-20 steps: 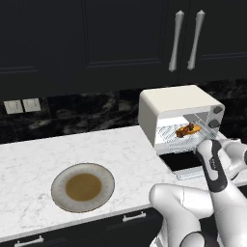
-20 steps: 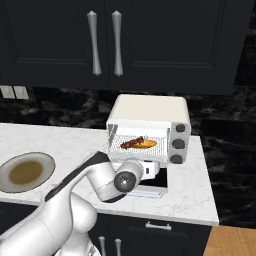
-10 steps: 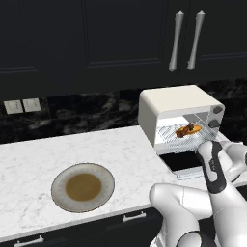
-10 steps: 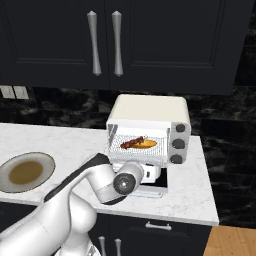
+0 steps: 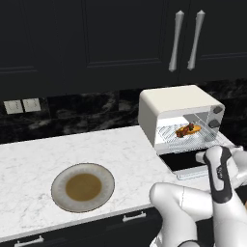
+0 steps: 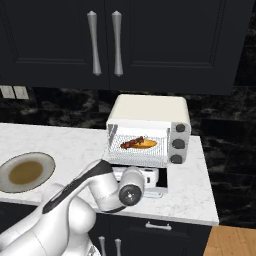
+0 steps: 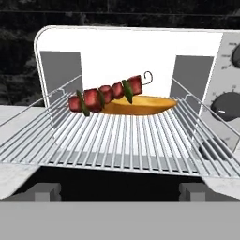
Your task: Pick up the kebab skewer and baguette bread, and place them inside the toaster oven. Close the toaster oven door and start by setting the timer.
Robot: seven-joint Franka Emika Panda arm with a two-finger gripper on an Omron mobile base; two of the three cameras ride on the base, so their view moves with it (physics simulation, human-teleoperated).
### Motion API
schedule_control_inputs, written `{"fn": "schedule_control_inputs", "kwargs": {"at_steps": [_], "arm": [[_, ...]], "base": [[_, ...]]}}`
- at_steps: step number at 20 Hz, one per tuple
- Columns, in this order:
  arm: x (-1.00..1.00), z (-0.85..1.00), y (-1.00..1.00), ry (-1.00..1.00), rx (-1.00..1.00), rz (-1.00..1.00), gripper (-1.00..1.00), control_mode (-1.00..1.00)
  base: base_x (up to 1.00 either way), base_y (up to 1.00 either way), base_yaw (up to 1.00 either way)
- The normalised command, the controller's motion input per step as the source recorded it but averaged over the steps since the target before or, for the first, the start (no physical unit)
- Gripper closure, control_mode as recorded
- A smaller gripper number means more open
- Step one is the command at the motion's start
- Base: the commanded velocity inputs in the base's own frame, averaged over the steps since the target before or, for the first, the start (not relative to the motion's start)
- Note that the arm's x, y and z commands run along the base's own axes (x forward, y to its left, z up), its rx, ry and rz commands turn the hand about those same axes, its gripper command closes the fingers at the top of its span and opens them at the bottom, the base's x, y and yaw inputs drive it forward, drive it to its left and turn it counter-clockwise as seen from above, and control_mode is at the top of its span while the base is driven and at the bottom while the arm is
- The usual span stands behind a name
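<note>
Kebab skewer [image 7: 106, 96] lies on the wire rack [image 7: 117, 140] inside the toaster oven [image 6: 147, 131], straight ahead of the pincer, red and green chunks toward the rack's back half. Baguette bread [image 7: 140, 105] lies just behind the skewer, touching it, farther from the pincer. Both also show through the oven's open front in the left base view, skewer [image 5: 184, 130] and bread [image 5: 194, 128].

Toaster oven door [image 5: 193, 161] is folded down flat, dark glass up, between the pincer and the rack. Dark knobs [image 7: 226, 103] sit ahead and to the right of the pincer.

Pincer [image 7: 119, 193]: fingertips [image 7: 46, 191] spread wide apart at the frame bottom, nothing between them, holding nothing, low in front of the open door.

Brown-centred plate [image 5: 83, 186] rests on the white marble counter [image 5: 34, 166], well off to the pincer's left. Dark cabinets [image 6: 102, 45] with silver handles hang above the oven.
</note>
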Motion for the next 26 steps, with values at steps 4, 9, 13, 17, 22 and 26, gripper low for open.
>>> {"fn": "schedule_control_inputs", "kwargs": {"at_steps": [4, 9, 13, 17, 22, 26], "arm": [[0.12, -0.13, 0.00, -0.03, 0.00, 0.05, -1.00, -1.00], [0.03, -0.27, 0.00, -0.06, 0.03, 0.00, -1.00, -1.00], [0.01, -0.04, 0.00, -0.07, 0.09, 0.00, -1.00, -1.00], [0.08, 0.00, 0.00, -0.06, 0.02, 0.00, -1.00, -1.00], [0.04, 0.03, 0.00, -0.02, 0.02, -0.01, -1.00, -1.00], [0.02, 0.09, 0.00, -0.01, 0.00, -0.03, -1.00, -1.00]], "base": [[0.00, 0.00, 0.00], [0.00, 0.00, 0.00], [0.00, 0.00, 0.00], [0.00, 0.00, 0.00], [0.00, 0.00, 0.00], [0.00, 0.00, 0.00]]}}
